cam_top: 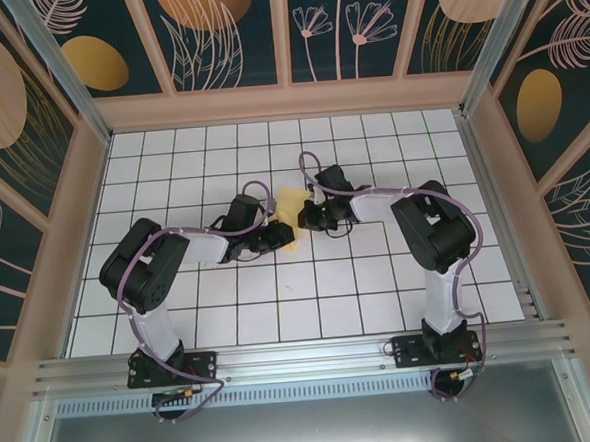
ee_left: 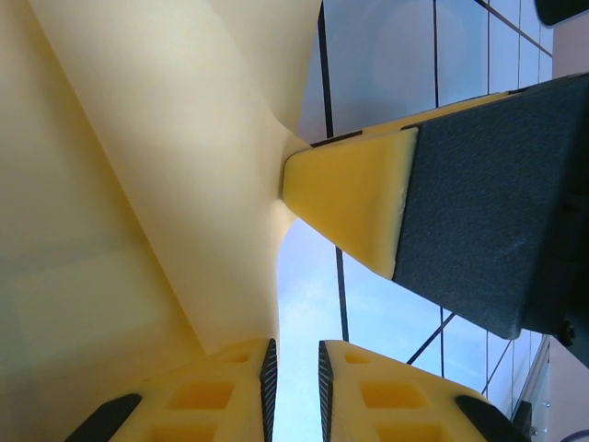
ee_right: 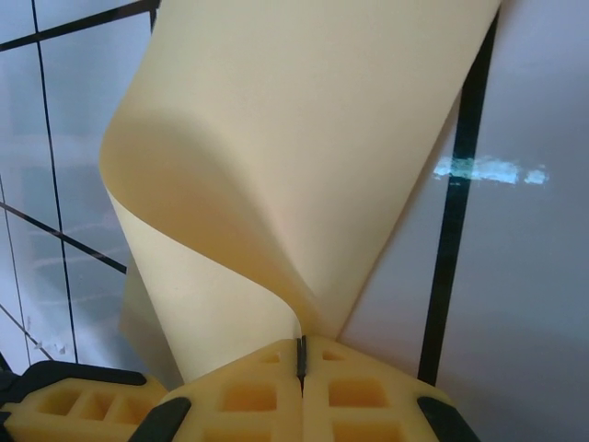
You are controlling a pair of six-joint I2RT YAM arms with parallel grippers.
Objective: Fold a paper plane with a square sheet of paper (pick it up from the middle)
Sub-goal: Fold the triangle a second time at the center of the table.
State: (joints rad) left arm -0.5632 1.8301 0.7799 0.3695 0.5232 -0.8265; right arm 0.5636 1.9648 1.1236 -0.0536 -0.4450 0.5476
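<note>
A yellow square sheet of paper [ee_right: 276,166] curled upward. At its three o'clock the right gripper [ee_right: 300,348] clamped its edge; at seven o'clock the left gripper [ee_left: 294,359] hung slightly ajar, seemingly empty.

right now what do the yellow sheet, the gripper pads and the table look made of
Sheet: thin matte paper, going by its smooth springy curl. Pads of the right gripper: yellow, probably moulded plastic or rubber, with square pockets. Table: glossy white, perhaps laminate or tile; it mirrors a light.
</note>
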